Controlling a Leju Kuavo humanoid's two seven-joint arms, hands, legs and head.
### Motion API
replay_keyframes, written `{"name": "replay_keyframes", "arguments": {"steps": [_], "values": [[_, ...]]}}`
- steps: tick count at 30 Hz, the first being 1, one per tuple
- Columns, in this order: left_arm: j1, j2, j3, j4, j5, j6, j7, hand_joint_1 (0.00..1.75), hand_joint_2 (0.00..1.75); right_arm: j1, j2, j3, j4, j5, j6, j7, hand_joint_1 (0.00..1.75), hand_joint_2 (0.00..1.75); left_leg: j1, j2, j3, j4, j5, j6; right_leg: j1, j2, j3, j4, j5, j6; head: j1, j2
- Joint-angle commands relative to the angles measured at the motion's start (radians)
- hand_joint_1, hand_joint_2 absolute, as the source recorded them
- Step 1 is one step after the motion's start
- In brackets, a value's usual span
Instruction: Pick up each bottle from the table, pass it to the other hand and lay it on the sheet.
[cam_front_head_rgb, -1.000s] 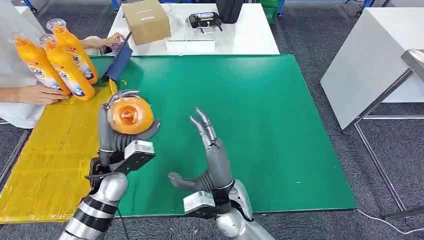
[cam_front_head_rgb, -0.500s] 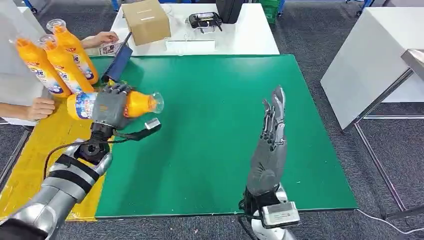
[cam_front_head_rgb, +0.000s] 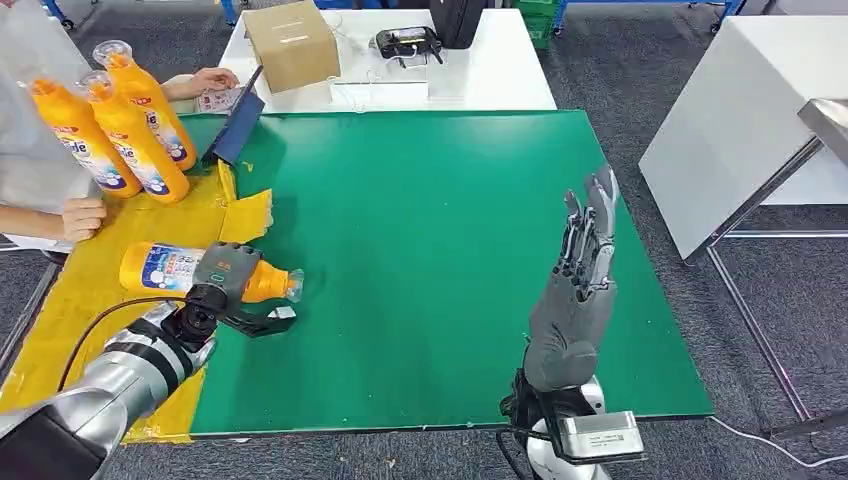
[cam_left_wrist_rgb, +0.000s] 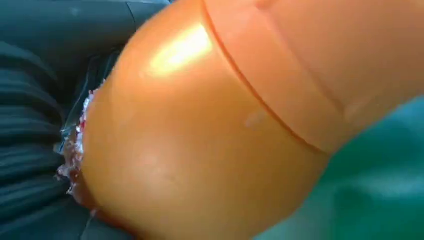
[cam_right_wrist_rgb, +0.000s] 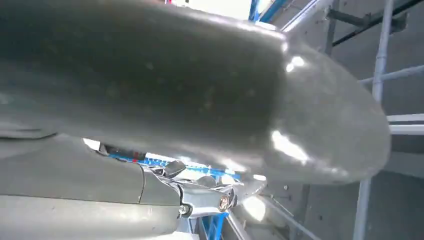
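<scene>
Left robot hand (cam_front_head_rgb: 222, 275): is being kept clamped on the orange bottle (cam_front_head_rgb: 170, 268), lying across the yellow sheet's (cam_front_head_rgb: 90, 300) edge.
Right robot hand (cam_front_head_rgb: 575, 290): is being held raised, fingers apart, above the green tabletop (cam_front_head_rgb: 430, 220).

Orange bottle (cam_front_head_rgb: 170, 270) on its side across yellow sheet (cam_front_head_rgb: 95, 330) edge, three bottles (cam_front_head_rgb: 115, 120) upright at sheet's far end

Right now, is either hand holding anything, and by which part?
The left hand grips the lying orange bottle around its shoulder, near the neck. The right hand holds nothing.
</scene>
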Motion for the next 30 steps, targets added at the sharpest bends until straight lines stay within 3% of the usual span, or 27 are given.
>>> {"name": "replay_keyframes", "arguments": {"steps": [1, 5, 7, 8, 13, 14, 15, 19, 21, 22, 24, 25, 28, 30], "values": [[0.059, -0.044, 0.231, 0.088, 0.075, 0.152, -0.015, 0.00, 1.75, -0.004, -0.024, -0.023, 0.060, 0.018, -0.003, 0.022, 0.00, 0.00, 0.000, 0.002, 0.006, -0.002, -0.001, -0.001, 0.000, 0.008, 0.005, -0.002, 0.000, -0.002, 0.000, 0.000], [0.093, -0.055, 0.442, -0.039, 0.137, 0.358, -0.071, 0.00, 1.75, 0.035, -0.026, -0.047, 0.069, 0.042, -0.022, 0.028, 0.00, 0.00, 0.001, -0.001, 0.005, -0.001, 0.001, -0.001, 0.000, 0.003, 0.004, -0.002, 0.000, -0.002, 0.000, 0.000], [0.133, -0.060, 0.534, -0.132, 0.176, 0.357, -0.151, 0.00, 1.75, 0.057, -0.029, -0.061, 0.062, 0.051, -0.022, 0.027, 0.00, 0.00, 0.001, -0.001, 0.004, -0.001, 0.001, 0.000, 0.000, 0.002, 0.003, -0.001, 0.000, -0.001, 0.000, 0.000], [0.170, -0.065, 0.588, -0.209, 0.205, 0.374, -0.197, 0.00, 0.00, 0.068, -0.028, -0.071, 0.061, 0.057, -0.024, 0.030, 0.00, 0.00, 0.002, -0.003, 0.004, 0.000, 0.001, 0.000, 0.001, 0.002, 0.004, -0.001, -0.001, -0.001, 0.000, 0.000], [0.422, -0.098, 0.736, -0.653, 0.229, 0.451, -0.320, 0.00, 0.00, 0.147, -0.033, -0.124, 0.052, 0.094, -0.010, 0.051, 0.00, 0.00, 0.000, -0.002, 0.005, -0.001, -0.001, 0.000, -0.001, 0.004, 0.005, -0.002, -0.002, -0.001, 0.000, 0.000], [0.480, -0.105, 0.752, -0.741, 0.233, 0.475, -0.344, 0.00, 1.75, 0.166, -0.038, -0.130, 0.052, 0.101, -0.005, 0.055, 0.00, 0.00, -0.001, 0.000, 0.004, -0.002, 0.000, 0.000, -0.001, 0.003, 0.003, -0.002, -0.001, -0.001, -0.001, 0.000], [0.563, -0.133, 0.795, -0.895, 0.217, 0.484, -0.382, 0.00, 1.75, 0.190, -0.040, -0.140, 0.050, 0.106, 0.002, 0.062, 0.00, 0.00, -0.001, -0.002, 0.005, -0.001, -0.002, 0.001, -0.002, 0.004, 0.005, -0.002, -0.003, -0.001, 0.000, 0.000], [0.723, -0.236, 0.877, -1.132, 0.329, 0.484, -0.571, 0.00, 1.75, 0.254, -0.055, -0.162, 0.037, 0.083, 0.042, 0.064, 0.00, 0.00, -0.001, 0.000, 0.006, 0.000, -0.007, 0.000, -0.002, 0.006, 0.005, -0.002, -0.005, -0.001, 0.000, 0.000], [0.798, -0.198, 0.776, -1.208, 0.632, 0.428, -0.652, 0.00, 1.75, 0.286, -0.070, -0.174, 0.030, 0.074, 0.069, 0.067, 0.00, 0.00, -0.001, 0.001, 0.003, 0.002, -0.008, 0.000, -0.002, 0.006, 0.002, -0.001, -0.006, -0.001, -0.001, 0.000], [0.812, -0.199, 0.769, -1.225, 0.630, 0.432, -0.652, 0.00, 1.75, 0.292, -0.072, -0.177, 0.029, 0.073, 0.070, 0.064, 0.00, 0.00, -0.002, 0.002, 0.002, 0.000, -0.007, 0.000, -0.002, 0.005, 0.000, -0.001, -0.006, 0.000, 0.000, 0.000], [0.886, -0.177, 0.725, -1.308, 0.906, 0.236, -0.716, 0.00, 1.75, 0.326, -0.071, -0.206, 0.022, 0.078, 0.073, 0.080, 0.00, 0.00, -0.001, 0.001, 0.005, 0.002, -0.010, 0.000, -0.002, 0.007, 0.004, 0.000, -0.009, 0.000, 0.000, 0.000], [0.921, -0.177, 0.721, -1.333, 0.963, 0.175, -0.726, 0.00, 1.75, 0.345, -0.073, -0.222, 0.018, 0.075, 0.075, 0.086, 0.00, 0.00, -0.002, 0.003, 0.002, 0.001, -0.009, 0.000, -0.002, 0.006, 0.001, -0.001, -0.007, 0.000, 0.000, 0.000], [0.939, -0.182, 0.723, -1.340, 0.959, 0.176, -0.735, 0.00, 1.75, 0.355, -0.074, -0.231, 0.013, 0.069, 0.082, 0.077, 0.00, 0.00, -0.001, 0.002, 0.005, 0.001, -0.011, 0.000, -0.002, 0.007, 0.003, -0.001, -0.009, -0.002, -0.001, 0.000], [0.957, -0.180, 0.719, -1.340, 1.070, 0.060, -0.742, 0.00, 1.75, 0.374, -0.064, -0.255, 0.018, 0.089, 0.078, 0.098, 0.00, 0.00, -0.001, 0.000, 0.004, 0.002, -0.011, 0.000, -0.001, 0.005, 0.003, 0.000, -0.010, -0.002, -0.001, 0.000]]}}
